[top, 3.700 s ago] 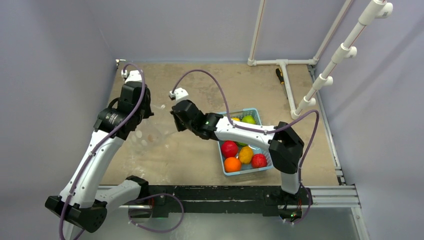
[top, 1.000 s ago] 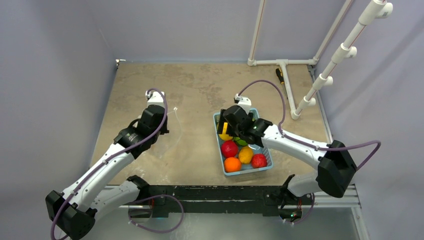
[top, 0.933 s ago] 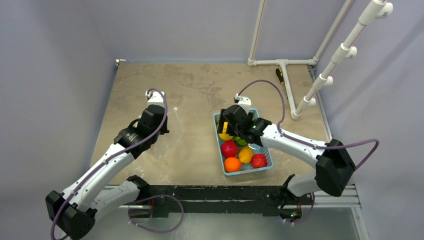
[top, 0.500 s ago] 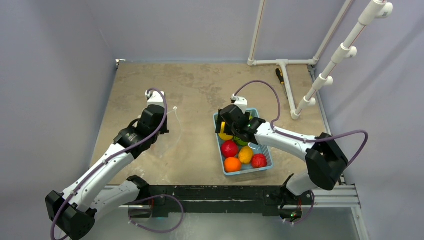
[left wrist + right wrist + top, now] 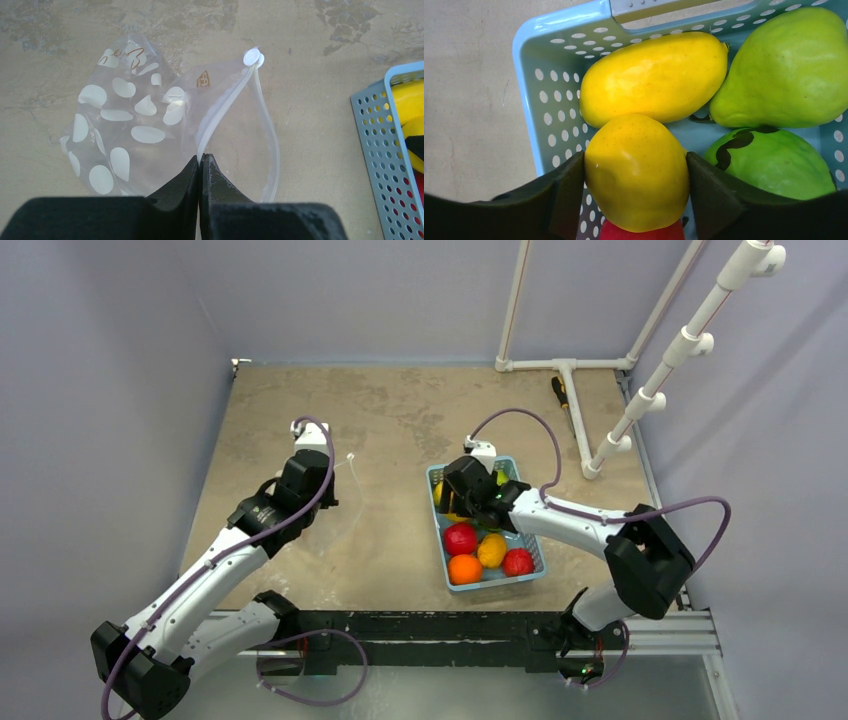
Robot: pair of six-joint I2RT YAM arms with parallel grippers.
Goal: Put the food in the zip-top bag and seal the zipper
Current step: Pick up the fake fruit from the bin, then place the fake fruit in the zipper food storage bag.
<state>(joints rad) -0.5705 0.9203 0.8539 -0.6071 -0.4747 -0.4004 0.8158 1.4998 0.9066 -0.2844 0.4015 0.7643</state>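
The zip-top bag (image 5: 125, 140), clear with white dots, lies crumpled on the table with its mouth gaping. My left gripper (image 5: 201, 159) is shut on the whitish zipper (image 5: 225, 100) at the mouth's near edge. The food sits in a light-blue basket (image 5: 559, 20). My right gripper (image 5: 636, 172) reaches into the basket's far left corner, and both fingers press the sides of a round yellow fruit (image 5: 636, 160). Beside it lie a long yellow fruit (image 5: 654, 75), a green pear (image 5: 784, 70) and a dark-marked green fruit (image 5: 779, 160). A red fruit (image 5: 460, 538) and an orange one (image 5: 464, 568) lie nearer.
The basket (image 5: 500, 583) stands right of centre, close to the table's near edge. A white pipe frame (image 5: 565, 365) and a dark tool (image 5: 560, 392) lie at the back right. A slanted white pipe rack (image 5: 680, 340) rises on the right.
My right gripper has swung from the bag over to the basket, dropped into its far corner and narrowed onto the yellow fruit. The left gripper has moved lower, still holding the zipper.
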